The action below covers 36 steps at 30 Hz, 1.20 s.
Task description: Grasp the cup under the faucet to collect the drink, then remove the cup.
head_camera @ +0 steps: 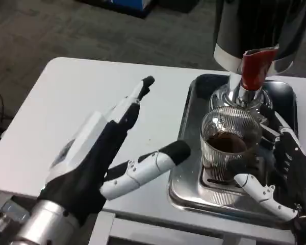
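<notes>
Left hand [99, 158] hovered over table [66, 102], fingers spread, empty. Right hand [283, 178] wrapped cup [229, 145] under faucet [252, 76], on tray [194, 102]. Cup part-filled; removal seemingly left.

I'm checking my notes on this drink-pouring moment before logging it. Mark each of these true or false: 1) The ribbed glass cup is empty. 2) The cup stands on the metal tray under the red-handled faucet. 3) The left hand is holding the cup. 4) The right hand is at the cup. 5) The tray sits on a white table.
1) False: the ribbed clear glass cup holds dark brown liquid.
2) True: it stands in the shiny metal tray, below the red-handled faucet.
3) False: the left hand is open over the white table, beside the tray, touching nothing.
4) True: the right hand has its fingers around the cup's base.
5) True.
</notes>
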Motion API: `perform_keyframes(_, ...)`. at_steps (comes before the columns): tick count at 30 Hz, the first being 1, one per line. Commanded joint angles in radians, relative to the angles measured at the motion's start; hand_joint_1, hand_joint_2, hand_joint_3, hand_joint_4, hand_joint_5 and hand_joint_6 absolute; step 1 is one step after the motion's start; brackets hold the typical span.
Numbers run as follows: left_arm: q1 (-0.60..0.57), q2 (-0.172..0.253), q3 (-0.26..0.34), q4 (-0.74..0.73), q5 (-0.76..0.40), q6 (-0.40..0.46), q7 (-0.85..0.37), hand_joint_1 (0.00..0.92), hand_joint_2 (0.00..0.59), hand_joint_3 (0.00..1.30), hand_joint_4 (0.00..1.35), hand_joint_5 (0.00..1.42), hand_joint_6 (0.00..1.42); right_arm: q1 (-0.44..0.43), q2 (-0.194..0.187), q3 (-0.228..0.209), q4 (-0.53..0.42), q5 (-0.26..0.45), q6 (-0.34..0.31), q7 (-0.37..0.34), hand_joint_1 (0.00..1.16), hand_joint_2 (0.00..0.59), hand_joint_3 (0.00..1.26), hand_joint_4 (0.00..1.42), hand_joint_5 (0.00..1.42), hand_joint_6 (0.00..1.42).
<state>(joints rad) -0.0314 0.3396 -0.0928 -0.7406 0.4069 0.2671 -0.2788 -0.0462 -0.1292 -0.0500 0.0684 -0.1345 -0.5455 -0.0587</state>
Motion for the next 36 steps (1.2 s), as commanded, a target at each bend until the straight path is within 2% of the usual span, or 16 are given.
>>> perform_keyframes(1,0.082,0.011,0.014,-0.016,0.004,-0.042,0.006,0.000,0.028,0.00,0.00,0.01,0.00,0.004,-0.001,0.000,0.013,-0.006,-0.018,-0.003,0.70,0.187,0.13,0.27,0.32,0.35)
perform_keyframes(11,0.195,-0.020,0.063,0.020,-0.028,-0.120,0.056,0.000,0.033,0.00,0.00,0.02,0.00,0.005,0.001,0.003,0.018,-0.008,-0.020,-0.002,0.70,0.187,0.13,0.27,0.32,0.35)
perform_keyframes(19,0.220,-0.027,0.082,0.023,-0.044,-0.139,0.053,0.000,0.039,0.00,0.00,0.04,0.00,-0.001,-0.008,0.010,0.031,-0.021,-0.019,0.003,0.70,0.188,0.13,0.27,0.32,0.35)
perform_keyframes(27,0.226,-0.033,0.078,0.017,-0.045,-0.139,0.051,0.000,0.045,0.00,0.00,0.04,0.00,-0.059,-0.052,0.015,0.092,-0.052,-0.030,0.005,0.71,0.182,0.12,0.25,0.30,0.33)
perform_keyframes(36,0.228,-0.039,0.079,0.016,-0.045,-0.138,0.051,0.000,0.046,0.00,0.00,0.04,0.00,-0.122,-0.097,0.013,0.180,-0.050,-0.068,0.010,0.71,0.170,0.11,0.24,0.26,0.29)
